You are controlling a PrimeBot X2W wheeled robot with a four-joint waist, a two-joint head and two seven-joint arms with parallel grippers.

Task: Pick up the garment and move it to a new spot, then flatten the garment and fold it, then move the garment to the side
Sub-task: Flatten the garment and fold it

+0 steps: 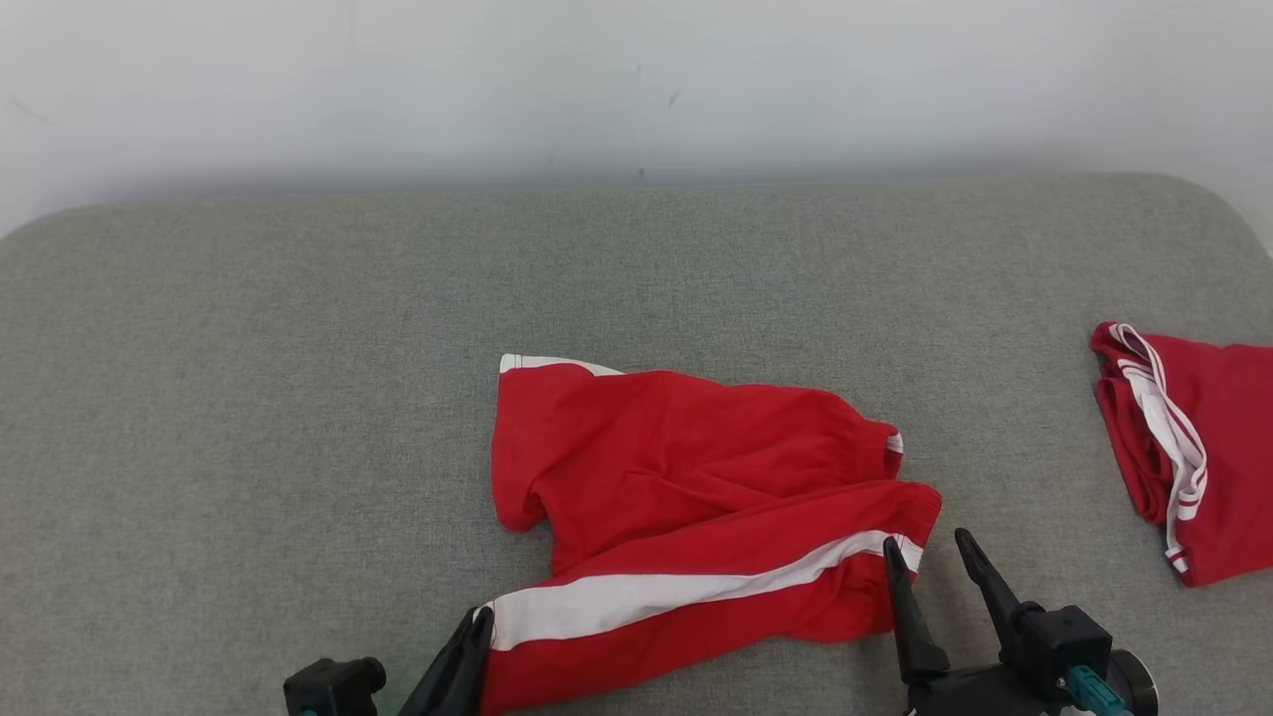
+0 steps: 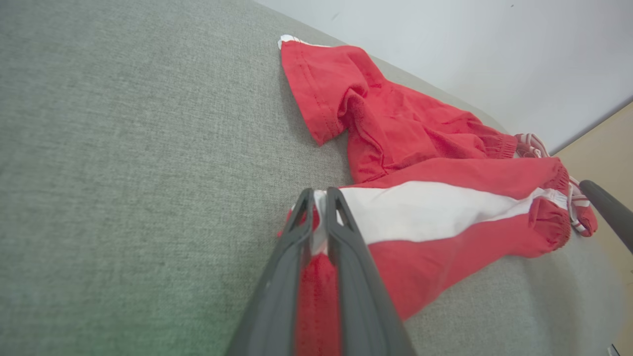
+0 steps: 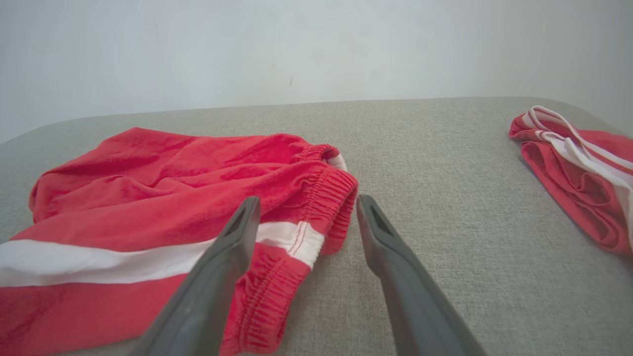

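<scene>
Left hand (image 2: 320,197) is pinched almost shut on the left end of the red garment (image 1: 696,447), right where the white stripe (image 1: 676,587) starts. Cloth sits between its two fingers (image 2: 277,277), so it has hold of the garment. This hand is low, on the near side of the garment, and its fingers lie almost flat to the grey worktop (image 1: 249,398).

The garment lies crumpled on the worktop, between the two hands. It looks like a pair of shorts. Its long way runs left to right. The white stripe runs the same way, from the left hand across to the right hand.

At the right end of the garment is a stretchy band. The right hand (image 1: 925,545) is there, wide open and holding nothing. One finger (image 3: 222,257) is over the end of the stripe. The other is over bare worktop just beside the garment, so the edge of the band sits in the gap. I cannot tell if that first finger touches the cloth. I think this hand needs only to dip a little and close. Then both hands could lift the garment by its two ends and carry it.

Well apart to the right of the garment lies a second red garment (image 1: 1193,447), folded up.
</scene>
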